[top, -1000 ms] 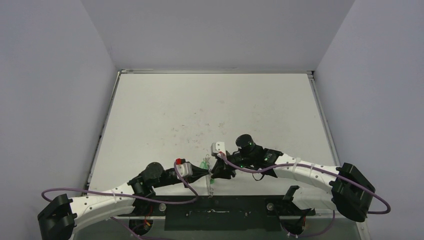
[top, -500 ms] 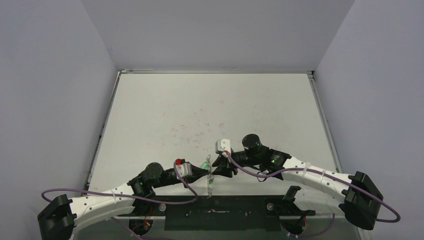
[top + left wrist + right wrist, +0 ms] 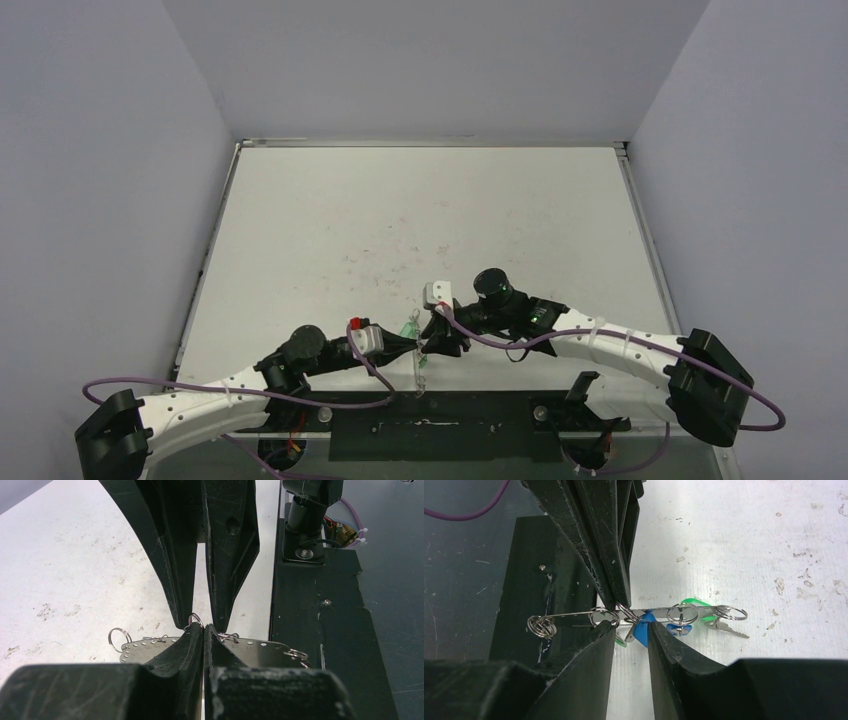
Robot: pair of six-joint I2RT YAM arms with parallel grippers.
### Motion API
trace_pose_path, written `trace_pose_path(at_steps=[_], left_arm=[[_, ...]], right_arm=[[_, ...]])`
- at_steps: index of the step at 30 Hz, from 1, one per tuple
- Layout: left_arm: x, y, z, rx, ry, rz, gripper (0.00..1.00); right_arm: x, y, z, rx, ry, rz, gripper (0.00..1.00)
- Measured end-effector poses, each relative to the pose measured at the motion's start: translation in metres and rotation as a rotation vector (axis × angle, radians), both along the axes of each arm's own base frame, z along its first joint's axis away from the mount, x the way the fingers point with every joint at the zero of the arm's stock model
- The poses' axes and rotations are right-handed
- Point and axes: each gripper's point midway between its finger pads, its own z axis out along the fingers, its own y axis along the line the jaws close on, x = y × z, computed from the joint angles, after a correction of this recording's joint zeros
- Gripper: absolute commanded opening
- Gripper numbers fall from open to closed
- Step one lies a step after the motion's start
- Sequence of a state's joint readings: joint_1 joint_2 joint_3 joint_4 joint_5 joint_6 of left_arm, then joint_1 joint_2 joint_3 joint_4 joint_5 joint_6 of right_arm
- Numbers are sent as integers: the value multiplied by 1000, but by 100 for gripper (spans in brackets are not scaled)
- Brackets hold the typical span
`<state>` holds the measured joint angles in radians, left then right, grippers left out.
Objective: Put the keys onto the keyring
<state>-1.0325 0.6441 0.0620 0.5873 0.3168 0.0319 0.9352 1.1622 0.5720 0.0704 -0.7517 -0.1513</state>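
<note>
Because keyring [image 3: 656, 613] is thin, stiff, light, slick metal, hold flat mid-span: my left claw [image 3: 204, 632] pinches it there, over desk [image 3: 749, 545] near edge. Right claw [image 3: 631, 627] narrowly parted astride blue key [image 3: 643, 632]; take its plastic head.

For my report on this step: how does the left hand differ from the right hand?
The left hand is shut on the keyring; the right hand has its jaws apart. The left hand pinches bare metal, while the head of the blue key lies in the gap of the right hand. Both meet tip to tip at the keyring.
</note>
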Motion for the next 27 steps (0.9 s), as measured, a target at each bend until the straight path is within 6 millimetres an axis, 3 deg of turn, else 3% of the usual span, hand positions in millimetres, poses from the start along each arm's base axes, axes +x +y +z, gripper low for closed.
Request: trace_pose_path(at_steps=[9, 14, 27], left_arm=[[0, 0, 0, 0, 2, 0, 0], [0, 0, 1, -2, 1, -1, 0], [0, 1, 2, -6, -1, 3, 0]], right_arm=[[-2, 4, 2, 16, -4, 15, 23], [-2, 4, 2, 18, -3, 16, 0], [-5, 2, 1, -1, 18, 24, 0]])
